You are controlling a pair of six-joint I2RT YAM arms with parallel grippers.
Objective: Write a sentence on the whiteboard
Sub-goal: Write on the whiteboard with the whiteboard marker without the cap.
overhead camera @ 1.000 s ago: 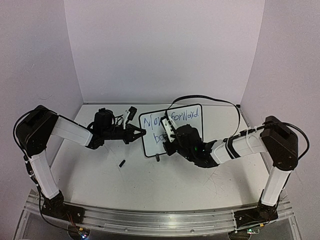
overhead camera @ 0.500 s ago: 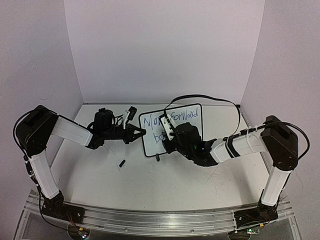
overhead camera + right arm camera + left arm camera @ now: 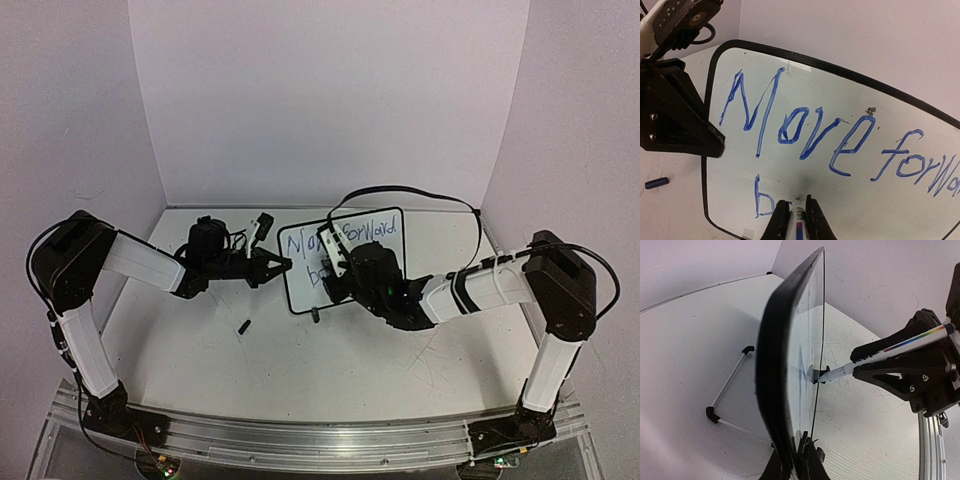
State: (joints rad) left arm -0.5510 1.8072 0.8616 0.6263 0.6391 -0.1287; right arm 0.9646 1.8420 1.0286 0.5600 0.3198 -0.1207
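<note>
The whiteboard (image 3: 296, 284) is standing upright towards the back of the table (image 3: 330, 372), with its long side running left to right and its face towards the right arm. The left tool (image 3: 275, 266) is clamping the board's left edge. The right tool (image 3: 797, 212) is pinching a marker (image 3: 890, 346), whose tip is touching the board just right of the "b" on the second line. The sentence (image 3: 842, 150) is showing "Move forward" in blue, and blank board is lying to the right of the tip.

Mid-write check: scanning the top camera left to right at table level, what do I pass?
Left arm's upper joint block → left gripper and small dark cap → whiteboard → right arm's upper joint block. Right gripper and marker overlap the board, so they're left unranked.
</note>
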